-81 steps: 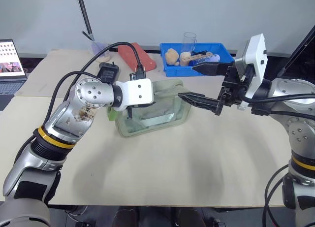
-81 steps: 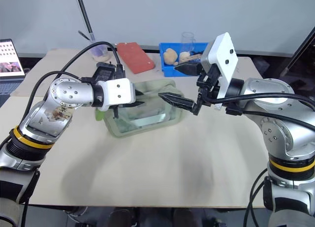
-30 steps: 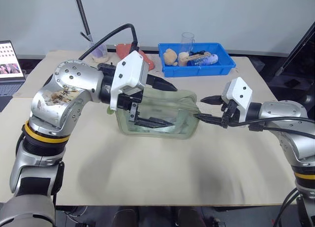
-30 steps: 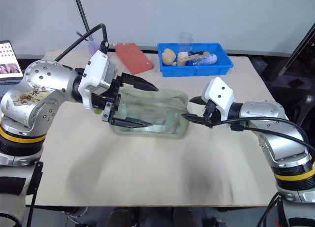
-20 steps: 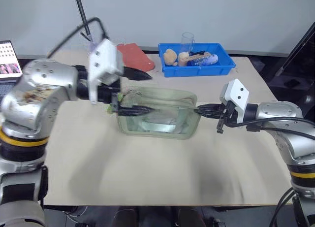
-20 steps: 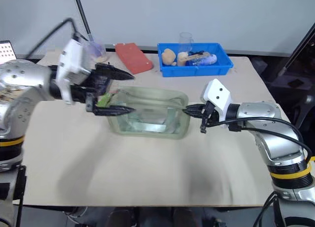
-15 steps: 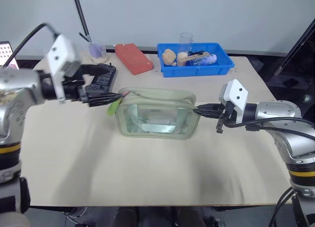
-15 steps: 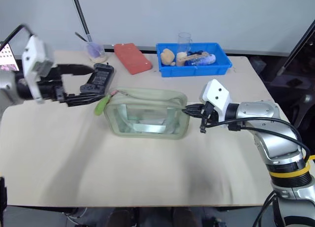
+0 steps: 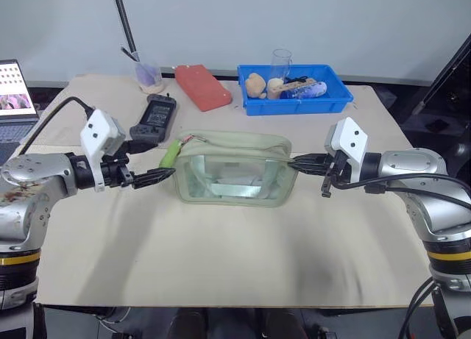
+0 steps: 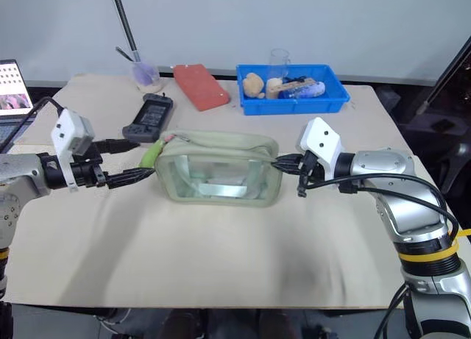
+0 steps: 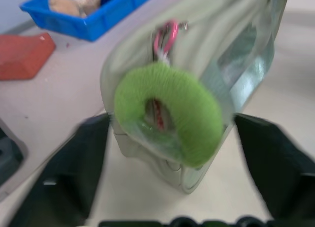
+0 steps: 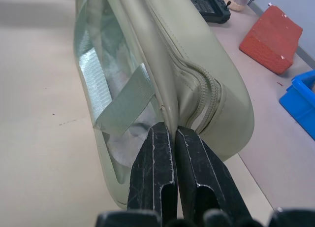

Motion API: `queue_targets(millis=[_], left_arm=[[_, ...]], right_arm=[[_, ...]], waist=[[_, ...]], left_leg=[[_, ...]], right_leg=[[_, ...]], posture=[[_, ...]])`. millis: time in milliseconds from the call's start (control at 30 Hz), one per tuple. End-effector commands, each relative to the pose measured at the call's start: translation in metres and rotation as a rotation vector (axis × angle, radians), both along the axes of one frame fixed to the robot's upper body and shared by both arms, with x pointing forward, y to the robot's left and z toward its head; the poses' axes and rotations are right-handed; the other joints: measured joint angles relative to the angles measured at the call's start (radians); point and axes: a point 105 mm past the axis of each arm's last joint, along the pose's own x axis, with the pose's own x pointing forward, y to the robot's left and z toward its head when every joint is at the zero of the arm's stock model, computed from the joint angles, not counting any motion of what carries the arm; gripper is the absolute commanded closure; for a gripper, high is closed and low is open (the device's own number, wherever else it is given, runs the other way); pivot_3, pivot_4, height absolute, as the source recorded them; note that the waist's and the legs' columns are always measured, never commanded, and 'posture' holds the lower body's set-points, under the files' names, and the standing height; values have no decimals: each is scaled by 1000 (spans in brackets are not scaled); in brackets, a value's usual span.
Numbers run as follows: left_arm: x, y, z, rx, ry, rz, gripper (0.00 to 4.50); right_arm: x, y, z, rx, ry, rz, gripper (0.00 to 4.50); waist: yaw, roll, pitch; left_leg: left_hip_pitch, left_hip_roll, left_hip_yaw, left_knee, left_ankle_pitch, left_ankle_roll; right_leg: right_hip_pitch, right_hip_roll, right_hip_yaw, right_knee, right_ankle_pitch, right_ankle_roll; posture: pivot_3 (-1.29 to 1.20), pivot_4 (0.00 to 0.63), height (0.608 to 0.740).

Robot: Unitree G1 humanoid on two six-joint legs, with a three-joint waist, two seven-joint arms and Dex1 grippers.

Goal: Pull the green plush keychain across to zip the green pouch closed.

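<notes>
At the middle of the counter (image 9: 243,243) sits the green pouch (image 9: 234,177), its top zipper still open. On its left end hangs the green plush keychain (image 9: 170,153), loose. Left hand (image 9: 151,170) stands just beside it, fingers parted, gripping nothing. Right hand (image 9: 300,162) is clamped on the pouch's right end. Behind lie a blue tray (image 9: 294,89), a red block (image 9: 203,86) and a black device (image 9: 154,117).
</notes>
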Motion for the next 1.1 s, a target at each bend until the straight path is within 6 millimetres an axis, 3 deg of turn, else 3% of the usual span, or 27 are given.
queue_targets(millis=[33, 167, 200, 333, 467, 600, 800, 933, 1100], left_arm=[[0, 5, 6, 30, -42, 5, 2294], [2, 3, 10, 17, -51, -14, 4366], [2, 1, 16, 2, -62, -20, 4474], [6, -5, 43, 12, -133, -53, 4474], [9, -27, 68, 43, -228, -136, 4474], [13, -62, 65, 126, -288, -261, 4474], [27, -80, 43, 220, -321, -331, 4474], [29, -77, 46, 225, -332, -345, 3015], [24, -65, 55, 224, -310, -344, 568]], right_arm=[[-2, 1, 12, 1, -54, 5, 4500], [-2, 1, 12, 4, -58, 1, 4500], [-2, 0, 12, 4, -58, -1, 4500], [-1, -1, 11, 4, -59, -6, 4500], [-1, 0, 10, 7, -62, -4, 4500], [-2, 3, 9, 9, -65, 0, 4500], [-2, 2, 11, 10, -78, -11, 4500], [-5, 0, 10, 11, -79, -23, 4500], [-4, -4, 8, 7, -77, -42, 4500]], waist=[[0, 0, 0], [0, 0, 0], [0, 0, 0], [3, 0, 0], [2, 0, 0], [2, 0, 0], [-2, 0, 0], [0, 0, 0], [-1, 0, 0]], left_leg=[[0, 0, 0, 0, 0, 0], [0, 0, 0, 0, 0, 0], [0, 0, 0, 0, 0, 0], [0, 0, 0, 0, 0, 0], [0, 0, 0, 0, 0, 0], [0, -1, 0, 0, 0, 0], [0, -1, 0, 0, 0, 0], [0, -1, -1, 0, 0, 0], [0, -1, -1, 1, 0, 0]], right_leg=[[0, 0, 0, 0, 0, 0], [0, 0, 0, 0, 0, 0], [0, 0, 0, 0, 0, 0], [0, 0, 0, 0, 0, 0], [0, 0, 0, 0, 0, 0], [1, 0, 0, 0, 0, 0], [1, 1, 0, 0, 0, 1], [1, 1, 0, 0, 1, 2], [1, 1, 0, 0, 0, 1]], posture=[[0, 150, 740], [0, 150, 740], [0, 150, 740], [0, 150, 740], [0, 150, 740], [0, 150, 740], [0, 150, 740], [0, 150, 740], [0, 150, 740]])
